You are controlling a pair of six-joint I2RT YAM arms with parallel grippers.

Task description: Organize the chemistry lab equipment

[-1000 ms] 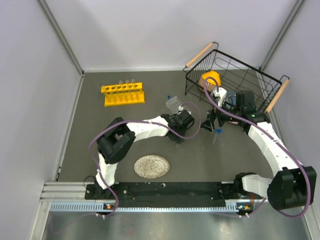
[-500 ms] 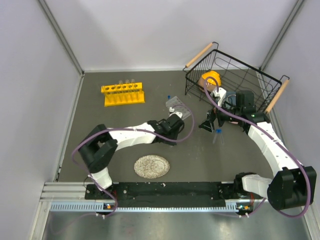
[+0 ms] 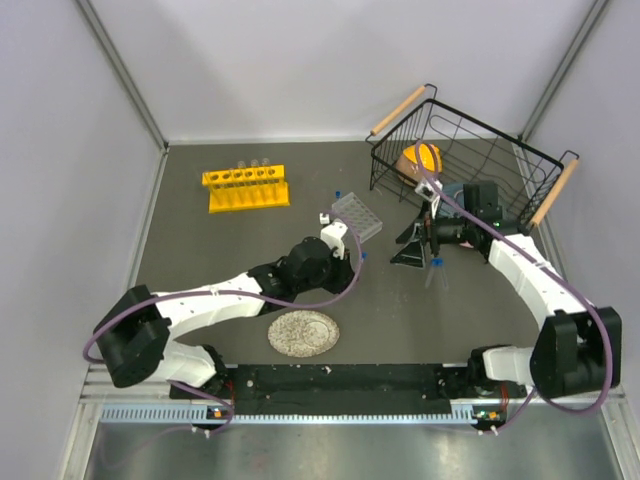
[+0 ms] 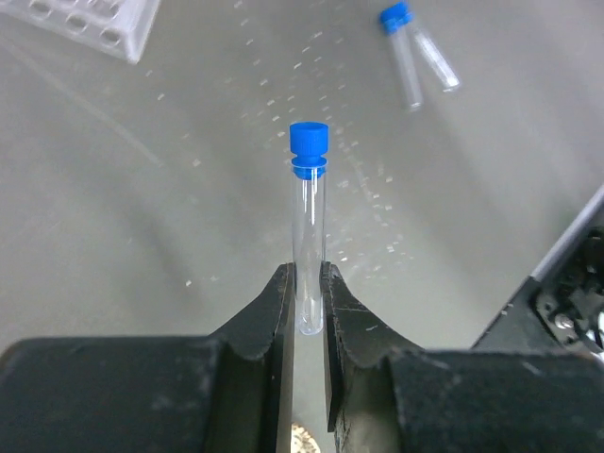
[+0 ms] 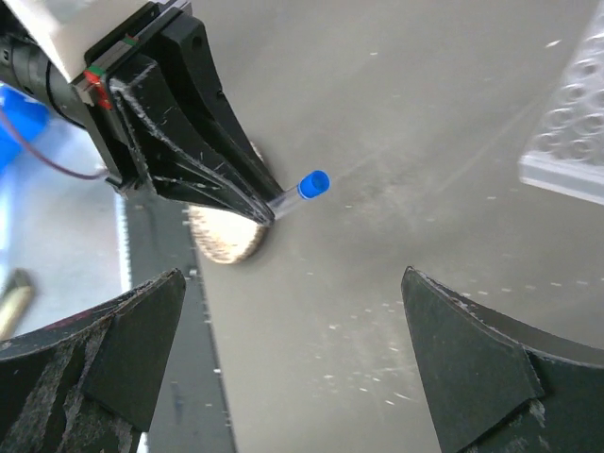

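Note:
My left gripper (image 4: 308, 274) is shut on the lower end of a blue-capped vial (image 4: 309, 208) and holds it off the table. In the top view this gripper (image 3: 350, 252) is just below the clear plastic grid rack (image 3: 357, 213). The right wrist view shows the held vial (image 5: 307, 189) in the left gripper (image 5: 269, 209). My right gripper (image 3: 412, 252) is open wide and empty (image 5: 293, 283). Two more vials (image 3: 436, 268) lie on the table beside it; they also show in the left wrist view (image 4: 406, 57). The yellow tube rack (image 3: 246, 186) stands at the back left with test tubes in it.
A black wire basket (image 3: 470, 160) with wooden handles stands at the back right and holds an orange object (image 3: 420, 158). A round speckled plate (image 3: 303, 333) lies near the front edge; it also shows in the right wrist view (image 5: 222, 236).
My left arm has stretched out low from the left, and its gripper has risen with the vial. My right gripper has shifted slightly left.

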